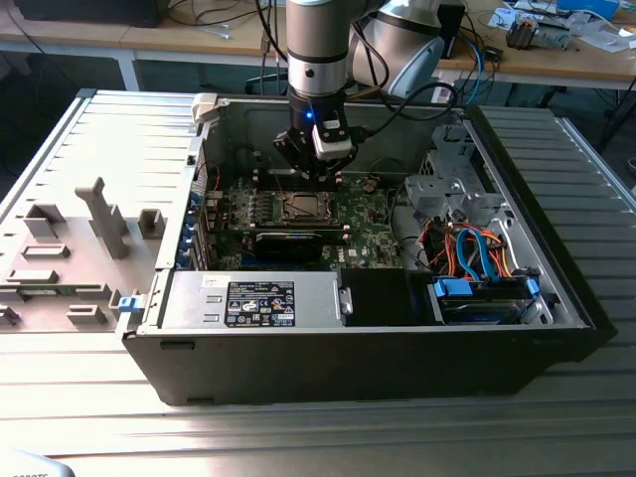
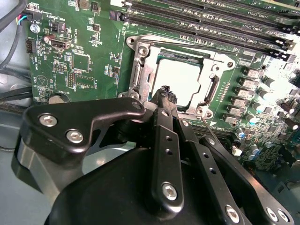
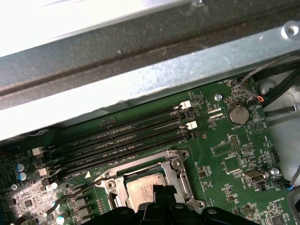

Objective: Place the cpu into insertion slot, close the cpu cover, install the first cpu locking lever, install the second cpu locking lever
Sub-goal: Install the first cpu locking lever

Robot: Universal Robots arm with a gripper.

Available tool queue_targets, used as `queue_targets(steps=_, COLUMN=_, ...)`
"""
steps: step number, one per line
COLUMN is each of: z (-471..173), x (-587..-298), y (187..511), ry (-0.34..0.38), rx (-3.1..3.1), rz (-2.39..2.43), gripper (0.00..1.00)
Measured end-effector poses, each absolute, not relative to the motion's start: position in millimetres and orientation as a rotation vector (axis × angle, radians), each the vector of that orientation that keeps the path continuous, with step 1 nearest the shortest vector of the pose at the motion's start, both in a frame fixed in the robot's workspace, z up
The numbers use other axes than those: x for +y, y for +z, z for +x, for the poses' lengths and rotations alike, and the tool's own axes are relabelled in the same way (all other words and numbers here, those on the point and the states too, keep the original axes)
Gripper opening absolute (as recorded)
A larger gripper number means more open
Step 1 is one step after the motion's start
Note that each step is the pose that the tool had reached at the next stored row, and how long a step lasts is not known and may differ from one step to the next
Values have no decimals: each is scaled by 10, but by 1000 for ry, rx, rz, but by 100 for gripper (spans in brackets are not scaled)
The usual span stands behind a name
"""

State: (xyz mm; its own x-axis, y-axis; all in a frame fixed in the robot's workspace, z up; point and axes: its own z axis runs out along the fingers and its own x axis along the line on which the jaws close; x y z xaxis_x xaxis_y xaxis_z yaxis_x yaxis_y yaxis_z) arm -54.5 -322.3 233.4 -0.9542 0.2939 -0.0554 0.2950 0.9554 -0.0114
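the gripper (image 2: 165,91) is hanging just above the insertion slot (image 2: 180,77) on the green motherboard (image 2: 93,33), inside the open computer case (image 1: 556,298) that is lying on the table (image 1: 318,437). in the second wrist view its fingers (image 2: 164,140) are looking pressed together at the tips, with nothing visibly pinched between them. the cpu (image 2: 176,82) is already sitting in the slot, silver-grey top facing up, flat and square to the socket, its edges running parallel to the rows of memory slots (image 2: 211,23); being square, it is showing no real long axis. the cpu cover (image 2: 143,70) appears to be lying down around the chip, framing it, though whether it is fully seated cannot be told. a thin wire lever (image 3: 77,190) is standing off beside the socket in the first wrist view, apparently not latched.

the risks from here are looking like these: the gripper tips, being so close over the chip, could be scraping its top or nudging the frame askew if they are descending off-line; a lever pushed down while the cover is sitting unevenly could be binding or slipping off its hook; and a sideways slip could be striking the small capacitors (image 2: 248,89) crowded near the socket.
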Motion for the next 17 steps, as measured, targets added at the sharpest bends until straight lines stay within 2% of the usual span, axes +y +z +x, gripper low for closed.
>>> queue_targets(steps=17, z=-545, x=-3223, y=2334, ry=-30, rx=3057, rz=437, gripper=11)
